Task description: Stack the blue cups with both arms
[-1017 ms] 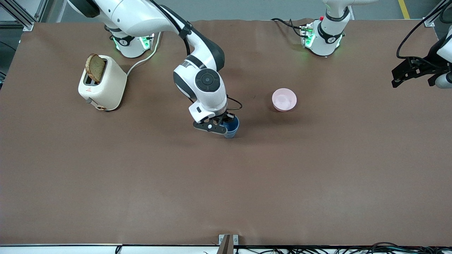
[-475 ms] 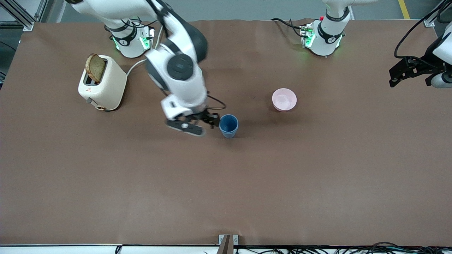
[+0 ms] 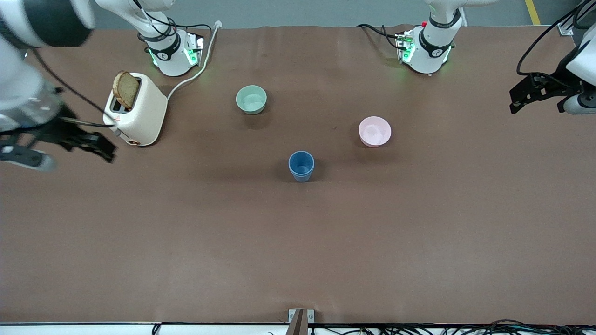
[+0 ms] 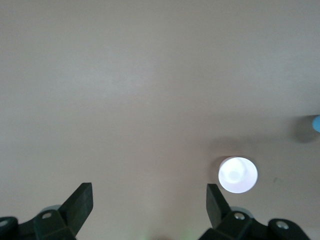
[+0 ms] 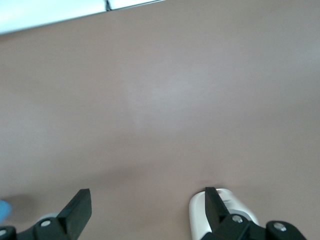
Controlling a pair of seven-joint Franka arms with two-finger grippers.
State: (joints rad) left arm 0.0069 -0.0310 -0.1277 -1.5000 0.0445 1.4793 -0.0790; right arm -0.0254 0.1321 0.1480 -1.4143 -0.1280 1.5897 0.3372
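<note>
The blue cups [image 3: 301,165] stand upright as one nested stack in the middle of the table, with a step on the outer wall. A sliver of blue shows at the edge of the left wrist view [image 4: 316,123] and of the right wrist view [image 5: 4,208]. My right gripper [image 3: 93,142] is open and empty, in the air beside the toaster at the right arm's end of the table; its jaws [image 5: 145,207] stand wide apart. My left gripper [image 3: 526,95] is open and empty in the air at the left arm's end; its jaws [image 4: 150,205] are wide apart.
A cream toaster [image 3: 138,110] with a bread slice stands near the right arm's base; it also shows in the right wrist view [image 5: 222,207]. A pale green bowl [image 3: 251,99] and a pink bowl [image 3: 375,131] sit farther from the front camera than the cups. The pink bowl shows in the left wrist view [image 4: 238,174].
My right gripper let go of the blue cup and swung away to the toaster's end of the table. The green bowl came into view. The left gripper hardly moved.
</note>
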